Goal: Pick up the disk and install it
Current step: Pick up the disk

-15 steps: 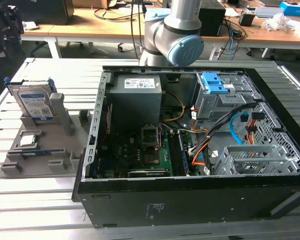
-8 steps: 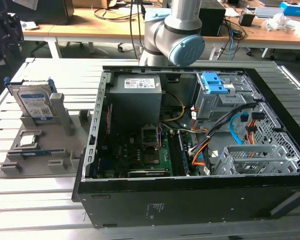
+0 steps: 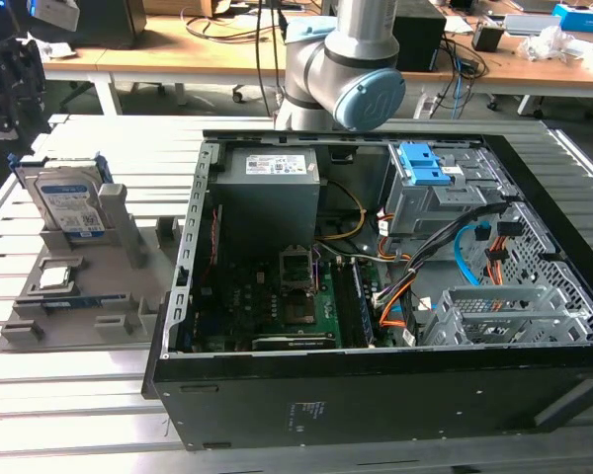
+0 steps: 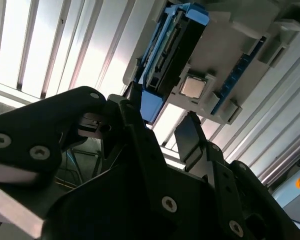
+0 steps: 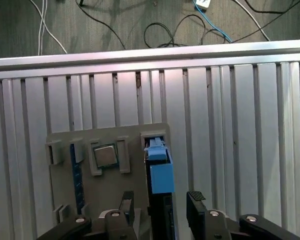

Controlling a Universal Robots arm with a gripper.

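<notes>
Silver metal with a white-and-blue label: that is the disk (image 3: 69,202), which I see standing on edge in a slot of the grey plastic holder (image 3: 128,296) at the exterior view's left, well apart from the open computer case (image 3: 376,395). Bright blue plastic rails run along its narrow sides. The holder is a flat moulded plate with blocky ribs and pockets, and it lies on a table (image 5: 240,125) of ribbed aluminium slats. A small square chip (image 5: 104,156) with a dull metal cap sits in a pocket just beside the disk.

In the first wrist view my gripper (image 5: 160,202) hangs above the disk's top edge. Its matte black fingers (image 5: 195,200) are spread wide, one on each side of the blue rail, with a gap showing on both sides, so nothing is held.

Inside the case I see green circuit board, bundled orange and black cables and a grey sheet-metal drive cage (image 3: 425,188) with a blue plastic front.
</notes>
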